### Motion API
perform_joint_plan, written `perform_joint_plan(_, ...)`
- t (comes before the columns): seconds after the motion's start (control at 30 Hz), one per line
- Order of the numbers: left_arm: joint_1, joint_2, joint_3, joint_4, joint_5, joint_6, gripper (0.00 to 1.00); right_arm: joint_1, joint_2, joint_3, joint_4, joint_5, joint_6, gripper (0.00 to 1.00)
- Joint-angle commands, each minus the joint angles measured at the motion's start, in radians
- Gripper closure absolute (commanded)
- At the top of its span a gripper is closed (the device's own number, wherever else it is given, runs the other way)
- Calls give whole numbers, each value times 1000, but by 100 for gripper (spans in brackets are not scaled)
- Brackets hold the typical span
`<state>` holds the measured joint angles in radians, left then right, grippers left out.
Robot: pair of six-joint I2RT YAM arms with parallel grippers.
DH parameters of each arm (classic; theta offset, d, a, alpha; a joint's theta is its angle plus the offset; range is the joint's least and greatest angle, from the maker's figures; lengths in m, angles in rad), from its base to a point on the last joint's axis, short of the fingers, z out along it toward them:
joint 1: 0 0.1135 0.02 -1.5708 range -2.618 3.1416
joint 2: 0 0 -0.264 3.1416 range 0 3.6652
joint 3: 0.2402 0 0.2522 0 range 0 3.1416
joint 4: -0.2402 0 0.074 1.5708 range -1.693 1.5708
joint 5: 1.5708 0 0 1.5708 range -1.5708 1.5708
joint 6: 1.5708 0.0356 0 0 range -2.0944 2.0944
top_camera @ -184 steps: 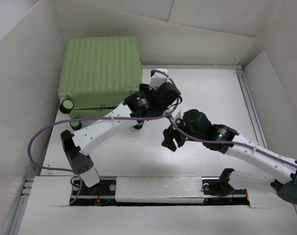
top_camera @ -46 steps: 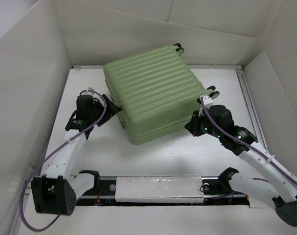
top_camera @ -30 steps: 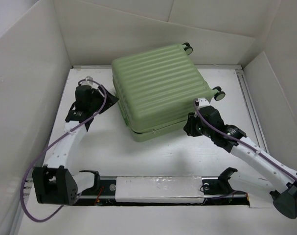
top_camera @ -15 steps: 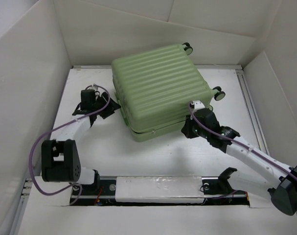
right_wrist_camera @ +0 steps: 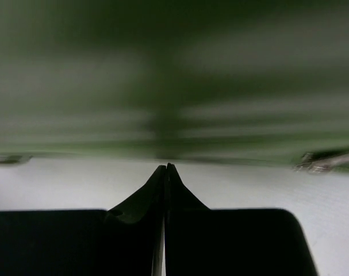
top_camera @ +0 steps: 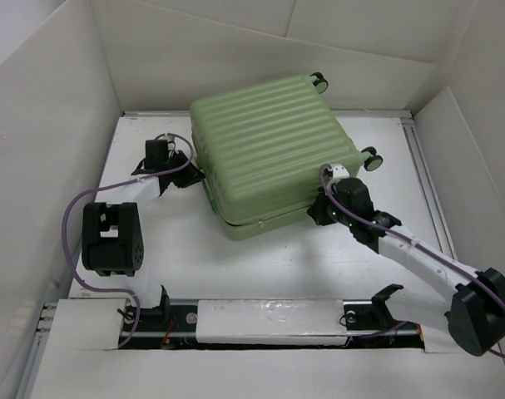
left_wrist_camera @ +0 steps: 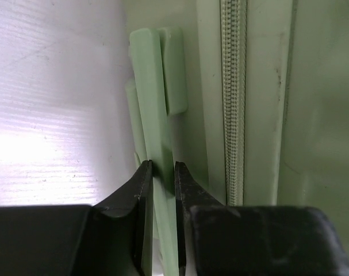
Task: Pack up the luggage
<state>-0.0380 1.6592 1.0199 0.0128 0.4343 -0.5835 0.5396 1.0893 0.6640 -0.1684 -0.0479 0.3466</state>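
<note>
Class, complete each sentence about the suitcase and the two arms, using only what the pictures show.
The luggage lies flat on the table with its lid ____.
The left gripper is shut on the luggage's pale green carry ____, beside the zipper.
The right gripper, fingers pressed together, holds ____.
Missing words: closed; handle; nothing.

I see green luggage (top_camera: 269,141) flat on table (top_camera: 235,266); left gripper (top_camera: 193,177) at its left side, right gripper (top_camera: 316,214) at near-right corner.
</note>
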Motion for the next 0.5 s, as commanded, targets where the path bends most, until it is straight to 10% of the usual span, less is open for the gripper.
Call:
perform_joint_plan(0.0, -34, 10, -53, 47, -20, 16, 100, -50, 76, 28, 206, -35, -44, 98)
perform_joint_plan(0.47, -34, -396, -383, -85, -29, -4, 100, -141, 270, 243, 316, -133, -112, 97)
